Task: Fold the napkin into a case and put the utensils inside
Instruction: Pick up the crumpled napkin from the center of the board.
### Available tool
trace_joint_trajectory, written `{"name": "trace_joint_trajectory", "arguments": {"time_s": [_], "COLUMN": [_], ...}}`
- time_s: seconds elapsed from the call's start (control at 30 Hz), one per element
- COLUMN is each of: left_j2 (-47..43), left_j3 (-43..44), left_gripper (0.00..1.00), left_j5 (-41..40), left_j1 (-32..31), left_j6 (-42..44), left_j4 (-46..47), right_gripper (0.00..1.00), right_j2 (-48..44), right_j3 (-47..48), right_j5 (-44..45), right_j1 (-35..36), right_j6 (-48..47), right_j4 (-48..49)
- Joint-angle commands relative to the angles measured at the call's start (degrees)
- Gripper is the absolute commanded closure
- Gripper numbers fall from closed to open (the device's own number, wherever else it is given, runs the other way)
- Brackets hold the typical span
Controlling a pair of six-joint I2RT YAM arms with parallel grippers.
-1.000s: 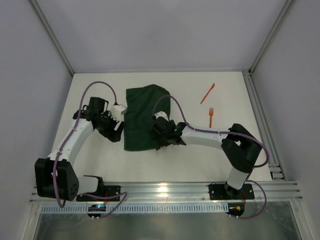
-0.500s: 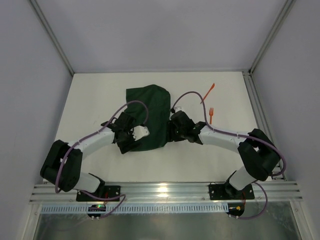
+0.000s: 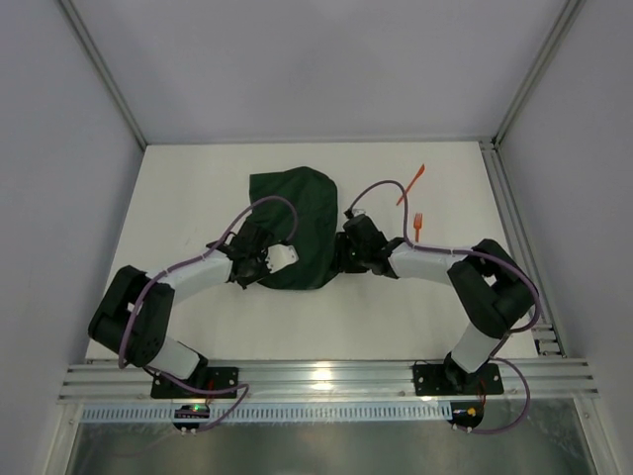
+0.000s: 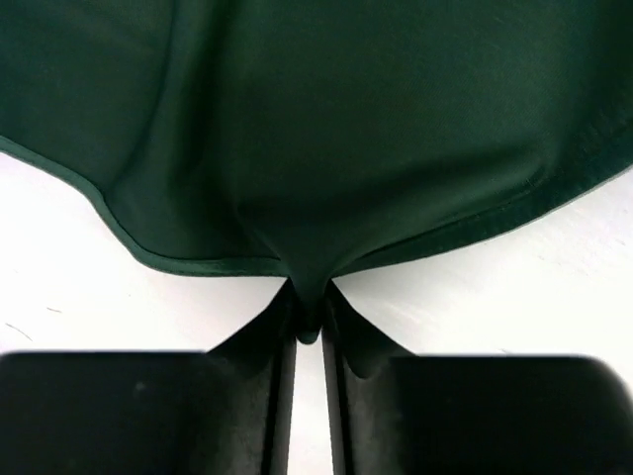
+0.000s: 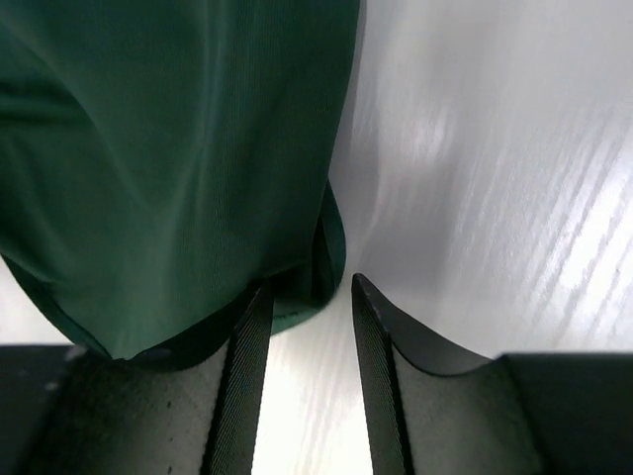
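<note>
The dark green soft cloth napkin lies mid-table. The left end effector is clenched on a pinch of its near hem. The right end effector straddles the cloth's right edge, jaws apart, not clamped. A thin orange plastic fork and pointed orange knife-like piece lie well right, unobstructed.

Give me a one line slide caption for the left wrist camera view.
Left gripper pinching the hemmed edge of the dark green napkin into a small peak above the white table.
</note>
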Motion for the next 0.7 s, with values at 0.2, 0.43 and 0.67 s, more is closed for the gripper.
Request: {"name": "trace_joint_trajectory", "arguments": {"time_s": [0.2,0.43,0.67], "left_j2": [-2.66,-17.25,-23.41], "left_j3": [-1.26,9.16,30.27], "left_gripper": [1.00,1.00,1.00], "left_j5": [1.31,8.34,8.60], "left_j1": [1.00,9.96,12.87], "left_j6": [-5.25,-9.40,-7.81], "left_j4": [0.98,-11.26,-32.30], "right_gripper": [0.96,0.96,0.96], "right_j2": [6.48,-7.47,-28.84], "right_j3": [3.68,5.33,17.20], "right_j5": [-5.03,-2.24,5.15], "right_j1": [-0.77,-0.77,-0.51], "right_j6": [0.58,-1.95,-8.64], "right_j4": [2.48,-5.48,-21.32]}}
